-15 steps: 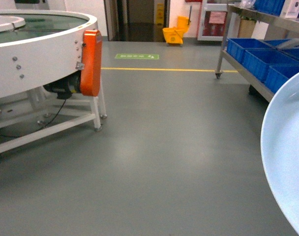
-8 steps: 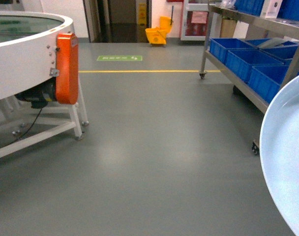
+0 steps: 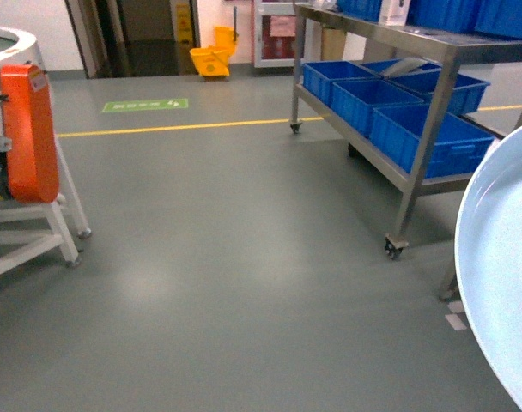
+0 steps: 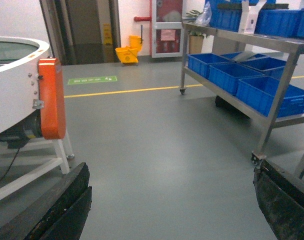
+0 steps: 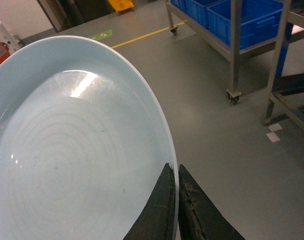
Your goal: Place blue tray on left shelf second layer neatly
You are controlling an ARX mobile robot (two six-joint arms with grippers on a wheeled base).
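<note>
The right gripper [image 5: 175, 200] pinches the blue tray [image 5: 77, 150] by its rim only — it could slip; left gripper [image 4: 167, 200] gapes empty.

the pale, glossy blue tray [image 5: 67, 150], shallow and empty, hangs above the grey floor at near right, while the steel shelf's second layer [image 3: 377, 150] carries deep blue crates, far right.

The blue tray [image 3: 501, 283] ran off the head view's right edge; the rack's [image 3: 415, 112] right part was cut off.
</note>
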